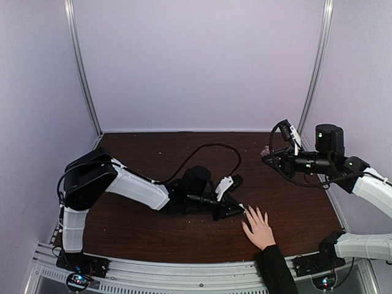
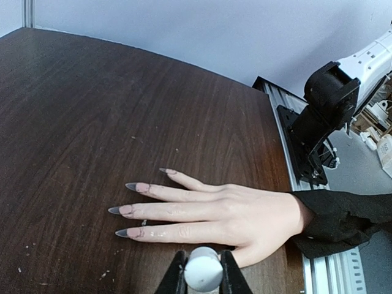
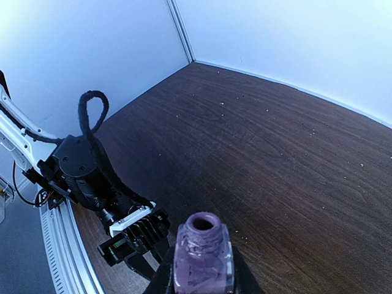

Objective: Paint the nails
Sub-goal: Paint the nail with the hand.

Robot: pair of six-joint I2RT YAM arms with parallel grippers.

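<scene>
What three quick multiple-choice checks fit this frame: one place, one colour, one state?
1. Where is the bottle?
A. in the right hand, up above the table
B. lying on its side
C. out of every view

2. What colour does it look?
A. red
B. green
C. purple

3. How is the left hand?
A. open, empty
B. shut on the pale cap
C. out of view

A: in the right wrist view the fingers flank the open-necked bottle, with the wood well below.
C: the glass and neck show purple.
B: in the left wrist view both fingers press the cap, right next to the human hand.
</scene>
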